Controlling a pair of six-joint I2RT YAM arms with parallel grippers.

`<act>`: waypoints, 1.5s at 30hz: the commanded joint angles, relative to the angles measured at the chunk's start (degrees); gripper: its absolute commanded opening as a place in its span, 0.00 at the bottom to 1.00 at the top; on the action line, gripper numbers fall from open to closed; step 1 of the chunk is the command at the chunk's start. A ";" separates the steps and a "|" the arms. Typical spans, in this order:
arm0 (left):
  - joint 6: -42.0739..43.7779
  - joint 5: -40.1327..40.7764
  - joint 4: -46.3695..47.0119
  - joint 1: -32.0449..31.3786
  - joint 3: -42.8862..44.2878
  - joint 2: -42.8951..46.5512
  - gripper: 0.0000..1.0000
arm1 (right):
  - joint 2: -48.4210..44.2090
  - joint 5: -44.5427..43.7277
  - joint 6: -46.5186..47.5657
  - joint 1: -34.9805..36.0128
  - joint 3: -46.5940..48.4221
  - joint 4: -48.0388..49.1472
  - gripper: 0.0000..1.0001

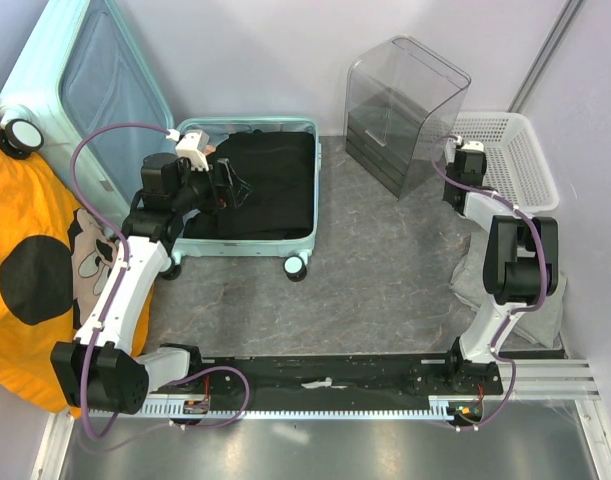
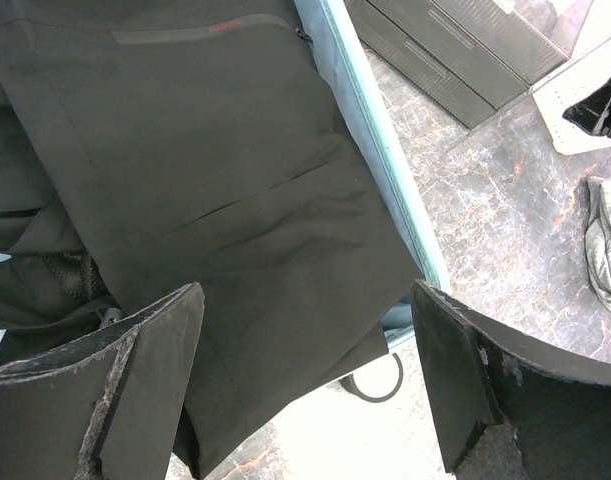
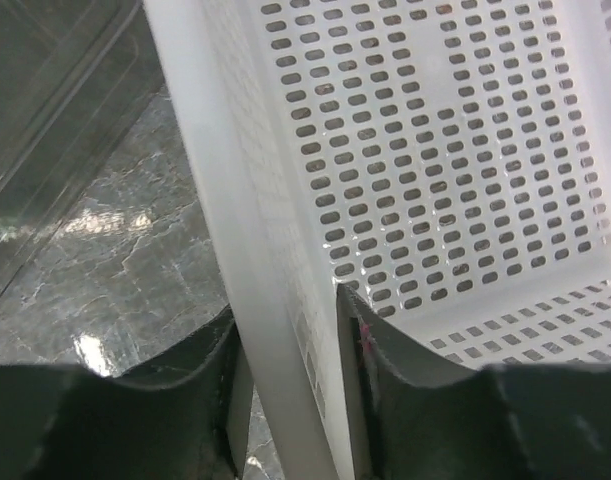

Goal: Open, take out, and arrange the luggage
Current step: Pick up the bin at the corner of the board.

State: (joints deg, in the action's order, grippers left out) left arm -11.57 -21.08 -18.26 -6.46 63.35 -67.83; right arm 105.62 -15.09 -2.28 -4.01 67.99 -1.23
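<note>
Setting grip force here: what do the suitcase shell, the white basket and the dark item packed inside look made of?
The luggage looks like hard moulded plastic, mint with a faint sheen; its rim and lid hold a rigid shape. The basket is rigid white plastic, glossy and slotted throughout. The black garment is matte fabric with soft creases and a seam, possibly synthetic.

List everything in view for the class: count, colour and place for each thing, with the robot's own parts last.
luggage: one, mint, open at far left, lid raised
clothing: one heap, black, inside the luggage
box: one, clear, far centre
basket: one, white mesh, far right
cloth: one, orange with a cartoon print, left edge
rag: one, pale grey, by the right arm's base
table: one, grey marbled, beneath all
left arm: one, white and black, jaws open over the clothing
right arm: one, black and white, jaws closed on the basket's wall
</note>
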 commanded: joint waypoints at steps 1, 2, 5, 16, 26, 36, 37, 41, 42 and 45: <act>0.41 0.16 1.30 0.13 -0.16 0.42 0.90 | 0.20 -3.01 1.31 0.06 2.76 0.36 0.30; 0.41 0.08 1.39 0.13 -0.16 0.33 0.90 | 0.11 -4.75 1.49 0.06 3.11 0.44 0.28; 0.15 -0.28 1.30 0.13 -0.16 0.07 0.90 | -0.07 -6.35 3.32 0.06 5.31 -0.08 0.22; 0.06 -0.63 1.39 0.13 -0.16 -0.02 0.90 | -3.58 -18.47 6.94 0.06 11.99 -6.32 0.00; -0.91 -1.85 1.91 0.13 -0.33 -0.19 0.90 | -11.93 -33.39 3.43 9.01 16.04 -22.82 0.00; -3.10 -5.20 3.41 -0.04 -0.69 -0.55 0.90 | -20.54 -41.81 -8.87 15.87 21.83 -45.08 0.00; -3.10 -5.29 3.41 -0.13 -0.77 -0.46 0.90 | -21.68 -37.60 -9.31 15.96 22.19 -45.87 0.00; -3.11 -5.20 3.50 -0.40 -0.77 0.24 0.90 | -27.47 -13.33 -13.95 16.14 20.09 -45.88 0.00; -3.10 -5.02 3.50 -0.48 -0.77 0.51 0.90 | -28.10 -10.16 -15.11 16.49 19.04 -45.79 0.00; -3.02 -4.67 3.50 -0.48 -0.86 0.68 0.90 | -30.30 -6.96 -18.63 17.89 15.52 -48.33 0.00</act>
State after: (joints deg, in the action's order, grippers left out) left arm -13.19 -24.56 -16.99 -6.63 62.78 -67.90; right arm 79.07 -30.52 -14.98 12.38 86.26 -47.22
